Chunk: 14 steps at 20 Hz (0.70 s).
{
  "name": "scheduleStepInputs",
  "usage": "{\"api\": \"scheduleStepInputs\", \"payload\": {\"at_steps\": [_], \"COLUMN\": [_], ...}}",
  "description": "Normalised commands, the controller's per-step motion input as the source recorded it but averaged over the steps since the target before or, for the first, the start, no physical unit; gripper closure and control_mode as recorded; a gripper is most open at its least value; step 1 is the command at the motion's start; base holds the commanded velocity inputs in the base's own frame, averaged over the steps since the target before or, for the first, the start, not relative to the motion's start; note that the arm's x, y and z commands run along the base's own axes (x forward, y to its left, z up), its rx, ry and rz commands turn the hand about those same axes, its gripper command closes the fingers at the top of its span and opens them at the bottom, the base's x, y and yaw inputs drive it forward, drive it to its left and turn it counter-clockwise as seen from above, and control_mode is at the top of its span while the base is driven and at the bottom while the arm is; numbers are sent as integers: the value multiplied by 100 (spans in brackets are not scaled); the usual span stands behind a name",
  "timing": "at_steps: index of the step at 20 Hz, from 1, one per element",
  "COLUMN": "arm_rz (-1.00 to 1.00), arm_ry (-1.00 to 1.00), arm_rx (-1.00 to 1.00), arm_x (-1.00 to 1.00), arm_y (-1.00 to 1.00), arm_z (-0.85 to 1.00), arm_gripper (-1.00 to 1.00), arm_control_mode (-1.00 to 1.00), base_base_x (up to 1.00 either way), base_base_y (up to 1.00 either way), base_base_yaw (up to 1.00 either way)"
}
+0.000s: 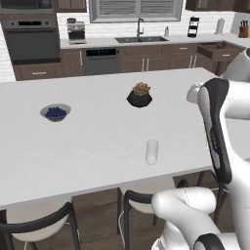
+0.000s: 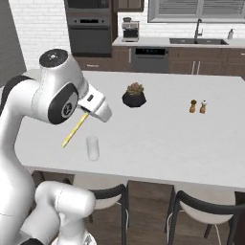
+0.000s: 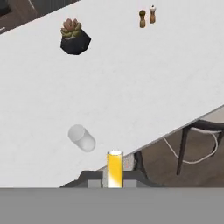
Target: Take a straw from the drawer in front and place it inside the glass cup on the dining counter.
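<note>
My gripper (image 2: 87,115) is shut on the straw (image 2: 74,130), a pale yellow stick that slants down and left from the hand above the near left part of the dining counter (image 2: 167,139). In the hand view the straw (image 3: 115,168) rises between the two dark fingertips (image 3: 94,179) of the gripper (image 3: 114,178). The glass cup (image 2: 92,147) stands upright on the counter just right of the straw's lower end and apart from it. The same glass cup (image 1: 152,151) (image 3: 82,138) sits near the counter's front edge. An open dark brown drawer (image 1: 215,51) juts from the back cabinets.
A black plant pot (image 1: 139,96) (image 2: 134,96) stands mid-counter, with a blue-filled bowl (image 1: 55,113) to the left and two small shakers (image 2: 198,106) to the right. Dark chairs (image 2: 206,210) are tucked under the front edge. My own arm (image 1: 219,132) blocks the right side.
</note>
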Motion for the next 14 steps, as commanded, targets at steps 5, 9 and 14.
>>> {"api": "scheduleStepInputs", "payload": {"at_steps": [5,9,14], "arm_rz": [51,49,41], "arm_ry": [-38,-28,-29], "arm_rx": [9,9,9], "arm_x": [34,47,23], "arm_y": [0,0,6], "arm_z": [40,34,31], "arm_gripper": [100,100,100], "arm_control_mode": [-100,-100,-100], "base_base_x": [0,0,0], "base_base_y": [0,0,0], "base_base_yaw": [0,0,0]}}
